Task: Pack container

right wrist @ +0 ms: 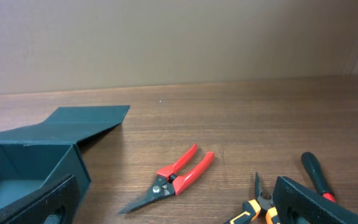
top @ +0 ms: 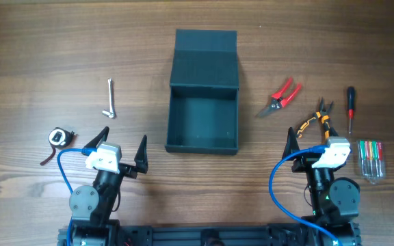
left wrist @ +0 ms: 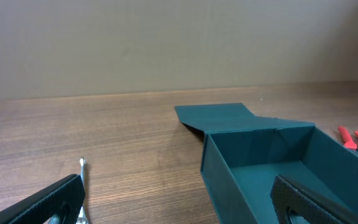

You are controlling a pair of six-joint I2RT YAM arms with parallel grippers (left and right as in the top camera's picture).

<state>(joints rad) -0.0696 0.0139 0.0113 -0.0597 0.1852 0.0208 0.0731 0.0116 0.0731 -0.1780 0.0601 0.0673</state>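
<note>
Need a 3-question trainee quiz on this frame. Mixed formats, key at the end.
1. True or false: the lid of the container is shut.
2. Pick one. The pliers lie: A) on the left arm's side of the container, B) on the right arm's side of it, C) inside it.
3. Fill in: the left pincer and the right pincer both stand ___, holding nothing.

Key: 1 false; 2 B; 3 open.
</note>
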